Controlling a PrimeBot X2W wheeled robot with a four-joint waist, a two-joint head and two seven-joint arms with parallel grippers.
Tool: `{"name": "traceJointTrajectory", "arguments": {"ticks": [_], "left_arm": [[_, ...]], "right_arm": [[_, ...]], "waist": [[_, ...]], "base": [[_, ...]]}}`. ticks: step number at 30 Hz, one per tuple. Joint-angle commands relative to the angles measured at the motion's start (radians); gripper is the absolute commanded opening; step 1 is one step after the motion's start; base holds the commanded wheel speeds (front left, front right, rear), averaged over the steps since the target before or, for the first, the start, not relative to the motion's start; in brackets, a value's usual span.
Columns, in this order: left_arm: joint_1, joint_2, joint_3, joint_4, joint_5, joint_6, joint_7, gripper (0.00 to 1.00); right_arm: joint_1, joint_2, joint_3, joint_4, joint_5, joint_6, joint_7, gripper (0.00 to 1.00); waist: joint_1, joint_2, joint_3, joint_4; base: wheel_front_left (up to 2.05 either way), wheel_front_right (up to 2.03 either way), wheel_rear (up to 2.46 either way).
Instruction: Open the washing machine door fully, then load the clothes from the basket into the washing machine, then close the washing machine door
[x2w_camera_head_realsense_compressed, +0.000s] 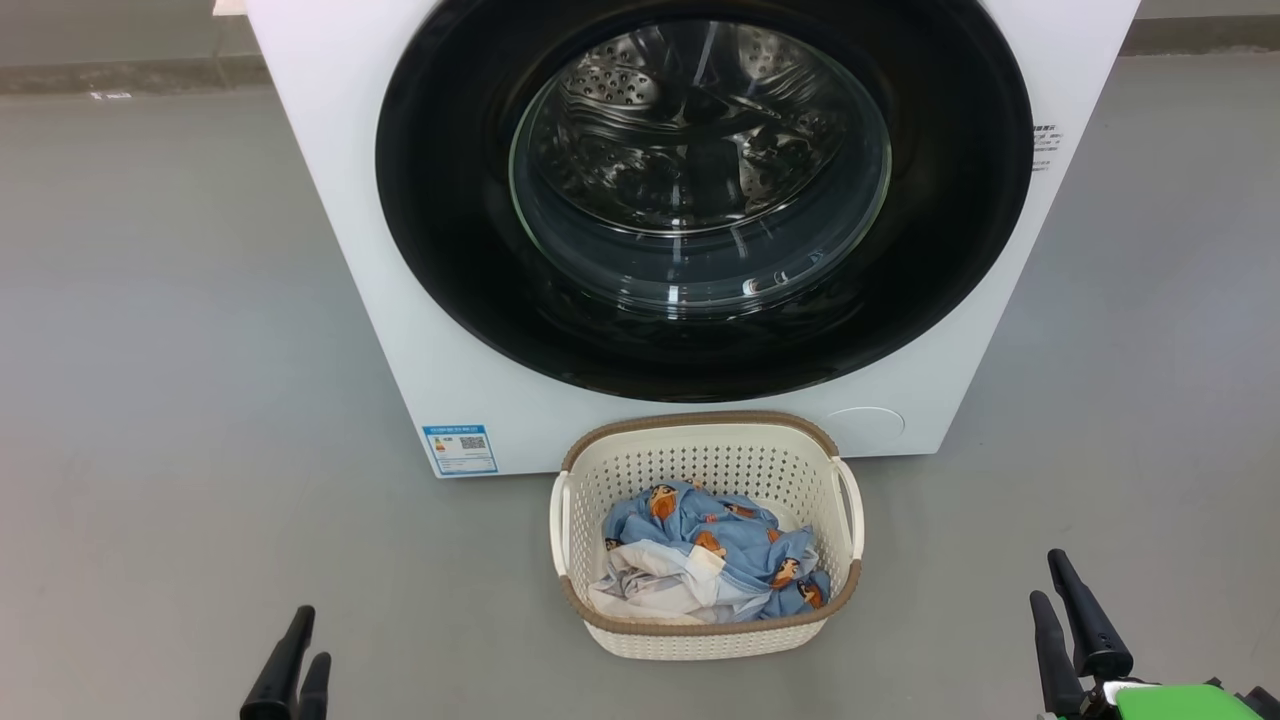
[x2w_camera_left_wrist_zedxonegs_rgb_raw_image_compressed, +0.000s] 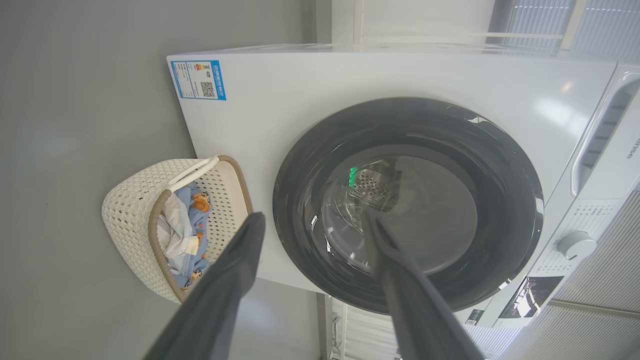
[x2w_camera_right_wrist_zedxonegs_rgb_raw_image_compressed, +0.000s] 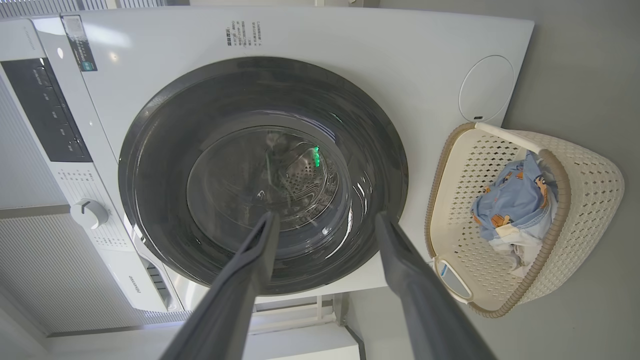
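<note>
Door shut flush on washer; basket of clothes on floor just below. Left hand and right hand spread wide, empty, well back. Advice: catch door rim, swing wide, avoid clipping basket.

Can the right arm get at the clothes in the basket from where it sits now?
Probably yes. The right gripper is open, the basket has no lid, the clothes lie exposed inside, and only bare floor lies between. The washing machine door is shut, though.
</note>
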Motion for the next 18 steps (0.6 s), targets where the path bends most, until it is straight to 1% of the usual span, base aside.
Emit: {"name": "traceJointTrajectory", "arguments": {"ticks": [1, 3, 5, 8, 18], "left_arm": [[-0.028, 0.014, 0.000, -0.026, 0.003, -0.001, -0.013, 1.00], [-0.027, 0.014, -0.002, -0.028, 0.004, -0.001, -0.018, 1.00], [-0.027, 0.015, -0.004, -0.031, 0.006, -0.001, -0.024, 1.00], [-0.028, 0.015, -0.006, -0.034, 0.009, -0.001, -0.030, 1.00], [-0.032, 0.021, -0.017, -0.046, 0.047, -0.002, -0.061, 1.00]], "right_arm": [[-0.026, -0.005, 0.009, -0.031, -0.005, 0.000, -0.011, 1.00], [-0.026, -0.005, 0.012, -0.035, -0.008, 0.000, -0.017, 1.00], [-0.026, -0.005, 0.015, -0.039, -0.011, 0.000, -0.023, 1.00], [-0.026, -0.006, 0.017, -0.044, -0.014, 0.000, -0.029, 1.00], [-0.031, -0.007, 0.029, -0.068, -0.068, 0.000, -0.058, 1.00]], "waist": [[0.0016, -0.0001, -0.002, 0.001], [0.0017, -0.0001, -0.003, 0.001], [0.0003, -0.0001, -0.002, 0.001], [-0.0002, -0.0001, 0.000, 0.001], [-0.0003, -0.0001, 0.000, 0.003]], "base": [[0.00, 0.00, 0.00], [0.00, 0.00, 0.00], [0.00, 0.00, 0.00], [0.00, 0.00, 0.00], [0.00, 0.00, 0.00]]}}
